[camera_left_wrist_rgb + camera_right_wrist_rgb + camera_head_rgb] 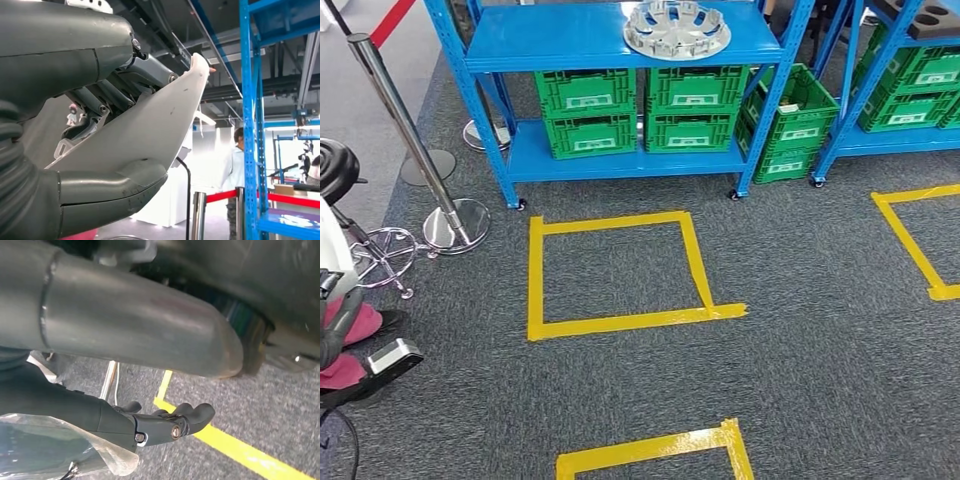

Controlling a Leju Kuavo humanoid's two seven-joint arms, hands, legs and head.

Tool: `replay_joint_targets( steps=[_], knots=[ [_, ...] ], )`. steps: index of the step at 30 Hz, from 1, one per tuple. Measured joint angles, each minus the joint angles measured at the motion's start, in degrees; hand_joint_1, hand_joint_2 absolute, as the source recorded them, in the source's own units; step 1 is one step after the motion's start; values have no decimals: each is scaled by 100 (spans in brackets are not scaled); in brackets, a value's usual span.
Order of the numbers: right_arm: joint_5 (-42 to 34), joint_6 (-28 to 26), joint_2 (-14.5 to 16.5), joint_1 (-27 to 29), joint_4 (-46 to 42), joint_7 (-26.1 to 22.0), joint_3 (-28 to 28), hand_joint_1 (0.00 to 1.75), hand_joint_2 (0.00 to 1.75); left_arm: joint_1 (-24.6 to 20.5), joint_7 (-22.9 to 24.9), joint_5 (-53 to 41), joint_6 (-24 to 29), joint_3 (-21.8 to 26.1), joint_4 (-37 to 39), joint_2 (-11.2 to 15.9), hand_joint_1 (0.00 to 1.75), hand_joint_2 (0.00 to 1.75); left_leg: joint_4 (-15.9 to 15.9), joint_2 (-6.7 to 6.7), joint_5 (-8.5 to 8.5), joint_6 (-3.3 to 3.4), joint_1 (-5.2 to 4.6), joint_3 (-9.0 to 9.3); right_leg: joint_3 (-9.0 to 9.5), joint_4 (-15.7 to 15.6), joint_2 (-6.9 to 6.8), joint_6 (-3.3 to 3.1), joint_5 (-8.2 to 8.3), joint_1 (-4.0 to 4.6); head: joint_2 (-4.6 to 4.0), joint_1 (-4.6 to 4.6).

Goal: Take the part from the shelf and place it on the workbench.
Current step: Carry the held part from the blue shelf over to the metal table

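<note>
Two hands come first. The right hand (pixel 113 415) hangs over grey carpet (pixel 803 330) and a yellow tape line, its dark fingers (pixel 188 416) lightly bent, well apart from the thumb and with nothing between them. The left hand (pixel 94 100) lies along a white curved shell (pixel 158 125), fingers on one face and thumb on the other; whether it grips it I cannot tell. On the floor ahead, a corner of yellow tape (pixel 652 448) lies nearest, then a full tape square (pixel 622 322), with another at the right. Chrome stanchions (pixel 403 130) and a black stool (pixel 335 165) stand at the left. Farther off stands a blue shelf (pixel 546 45) with green crates (pixel 588 110) on its lower level; their white labels are too small to read. A round silver wheel-like casting lies flat on the shelf's upper level, towards its right.
</note>
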Motion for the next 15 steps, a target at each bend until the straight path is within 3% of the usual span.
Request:
replay_joint_targets(
  steps=[2, 3, 4, 6, 8, 12, 13, 15],
  knots=[
    [25, 9, 0, 4, 5, -1, 1, 0, 0, -2, 0, -5, 0, -11, 2, -1, 175, 175, 5, 2, 44, 19, -12, -68, -261, 665, 0, 14, -279, -8, 0, 2],
    [37, 14, -1, 8, 11, -4, 1, 0, 0, -2, 0, -9, 0, -17, 4, -2, 175, 175, 7, 1, 62, 16, -15, -92, -262, 740, 0, 12, -267, -8, 0, 3],
    [52, 21, -1, 10, 19, -10, 2, 0, 0, -2, 0, -14, 1, -22, 5, -2, 175, 175, 10, -1, 75, 10, -17, -105, -140, 576, 0, 3, -146, -7, 0, 3],
    [92, 32, -1, 2, 39, -27, 2, 0, 0, -3, 0, -21, 3, -26, 8, -2, 175, 175, 20, -4, 92, -10, -18, -116, 323, -224, 2, -39, 198, -5, 0, 4],
    [143, 39, 0, -14, 58, -36, 4, 0, 0, -11, 0, -24, 7, -24, 8, -1, 175, 175, 47, -7, 111, -53, -36, -147, 659, -838, 4, -80, 352, 3, 0, -1],
    [228, 40, 6, -15, 76, -17, 29, 0, 0, -19, 0, -26, 10, -16, 8, 14, 175, 175, 87, -47, 137, -181, -34, -213, 708, -957, -40, -165, 412, -1, 0, -8],
    [253, 39, 8, -15, 81, -14, 38, 0, 0, -25, 0, -26, 12, -11, 9, 25, 175, 175, 200, -53, 44, -211, -29, -261, 701, -973, -71, -197, 436, -14, 0, -19],
    [294, 39, 11, -21, 94, -11, 45, 0, 0, -39, -1, -26, 15, -4, 13, 38, 175, 175, 794, -54, -331, -277, -7, -501, 675, -986, -148, -242, 465, -24, 0, -43]
  ],
)
